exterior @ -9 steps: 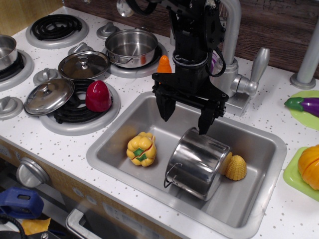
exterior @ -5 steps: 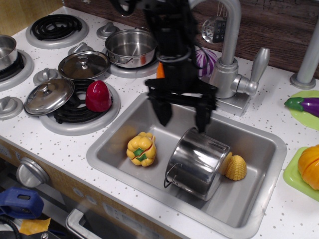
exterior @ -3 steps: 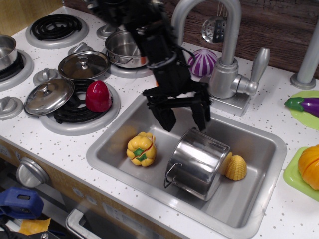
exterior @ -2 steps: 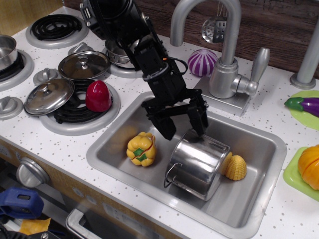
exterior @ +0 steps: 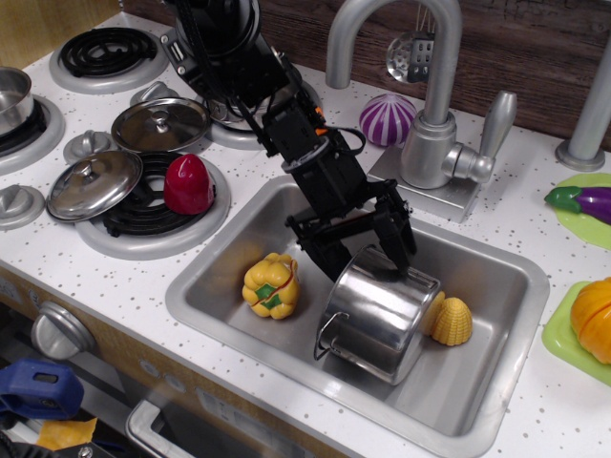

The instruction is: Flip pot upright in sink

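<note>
The shiny steel pot lies tilted on its side in the sink, its base toward the front right and its mouth toward the back left, a wire loop handle at its lower left. My black gripper is open and reaches down from the upper left. Its two fingers straddle the pot's upper back edge, one finger on the left and the other on the right, close to or touching the pot.
A yellow toy pepper lies left of the pot in the sink and a yellow corn piece lies right of it. The faucet stands behind. Lids, a red piece and a stove are to the left.
My arm has swung from upright to leaning in from the upper left, and the open gripper has dropped down onto the pot's upper edge. The pot has not moved.
</note>
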### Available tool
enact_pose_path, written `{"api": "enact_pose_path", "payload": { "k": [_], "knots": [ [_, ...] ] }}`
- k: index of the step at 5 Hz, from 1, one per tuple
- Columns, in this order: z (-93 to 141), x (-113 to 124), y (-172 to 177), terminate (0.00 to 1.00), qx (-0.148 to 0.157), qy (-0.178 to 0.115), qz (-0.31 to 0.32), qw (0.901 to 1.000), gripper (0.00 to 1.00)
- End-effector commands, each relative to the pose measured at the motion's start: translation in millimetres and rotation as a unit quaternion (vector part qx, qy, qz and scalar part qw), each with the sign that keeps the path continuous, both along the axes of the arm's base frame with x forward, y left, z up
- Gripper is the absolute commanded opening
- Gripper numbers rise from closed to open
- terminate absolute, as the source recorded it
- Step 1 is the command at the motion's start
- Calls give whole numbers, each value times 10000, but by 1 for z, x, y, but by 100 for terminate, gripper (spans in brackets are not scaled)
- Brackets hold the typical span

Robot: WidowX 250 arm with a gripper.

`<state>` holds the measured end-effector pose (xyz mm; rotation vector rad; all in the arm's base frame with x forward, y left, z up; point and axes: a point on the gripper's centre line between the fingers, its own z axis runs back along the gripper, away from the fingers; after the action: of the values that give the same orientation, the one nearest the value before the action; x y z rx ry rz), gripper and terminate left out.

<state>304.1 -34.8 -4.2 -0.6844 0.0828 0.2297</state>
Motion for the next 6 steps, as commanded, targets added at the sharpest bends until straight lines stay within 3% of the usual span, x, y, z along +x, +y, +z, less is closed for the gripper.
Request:
{"api": "enact_pose_path", "payload": {
  "k": [1, 2, 3, 4, 5, 6],
  "knots": [
    [8, 5, -2, 0, -478, -3, 130, 9988, 100],
    [5, 2, -14, 0, -676, 63, 416, 9968, 0],
    [4, 1, -17, 0, -740, -20, 457, 9962, 0],
    [2, 0, -27, 0, -316, -423, 628, 9966, 0],
    [14, 0, -31, 0, 384, -728, 690, 9942, 0],
    [24, -1, -34, 0, 1469, -1237, 609, 9795, 0]
  ]
}}
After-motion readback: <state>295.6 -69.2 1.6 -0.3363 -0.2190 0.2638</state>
